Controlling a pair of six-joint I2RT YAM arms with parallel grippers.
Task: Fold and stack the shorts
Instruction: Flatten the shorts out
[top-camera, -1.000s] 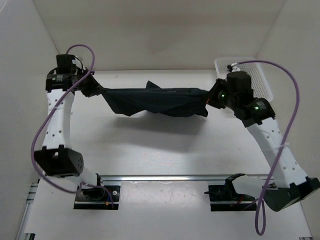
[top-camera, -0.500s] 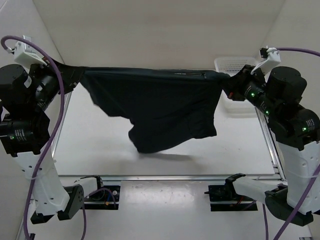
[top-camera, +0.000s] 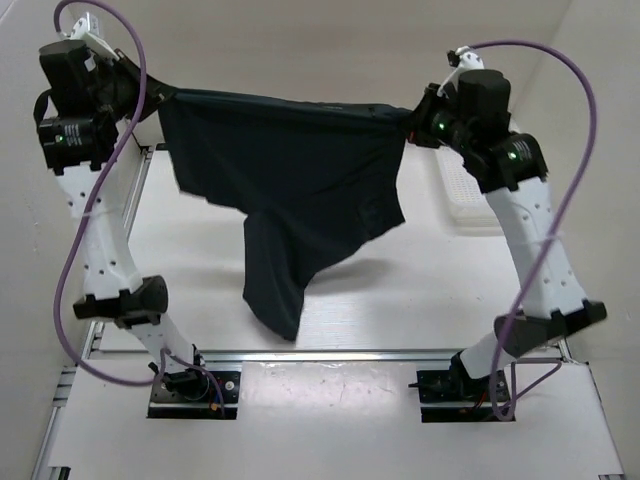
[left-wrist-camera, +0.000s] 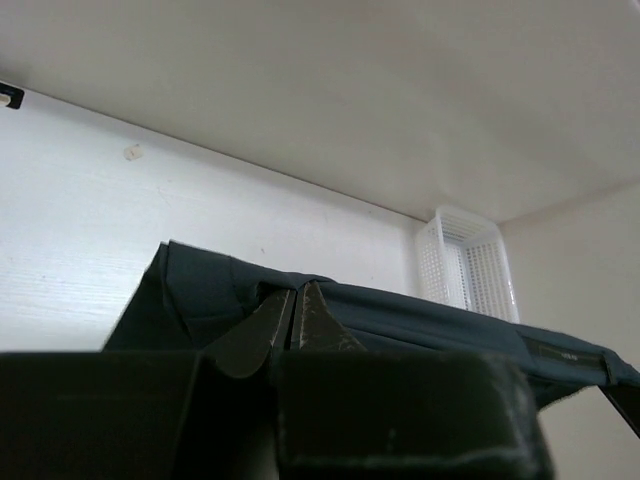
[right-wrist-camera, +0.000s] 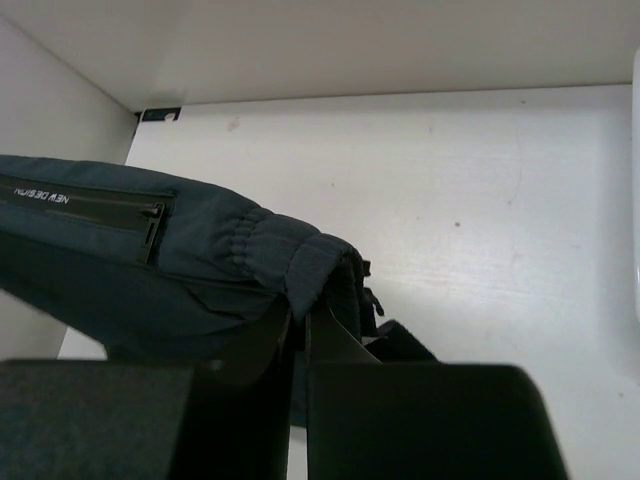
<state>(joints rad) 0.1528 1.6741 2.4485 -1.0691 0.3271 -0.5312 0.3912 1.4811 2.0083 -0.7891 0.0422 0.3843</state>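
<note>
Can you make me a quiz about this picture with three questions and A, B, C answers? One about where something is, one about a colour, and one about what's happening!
1. Where is the basket?
A. far right side of the table
B. near left corner
C. in the middle

2. What colour are the shorts?
A. red
B. dark navy
C. yellow

3. What is happening to the shorts?
A. lying flat
B. folded in the basket
C. held up, hanging

Answers:
1 A: it sits beside the right arm.
2 B: the cloth looks almost black.
3 C: the left gripper pinches one leg's hem and the right gripper the waistband, and the other leg dangles.
</note>
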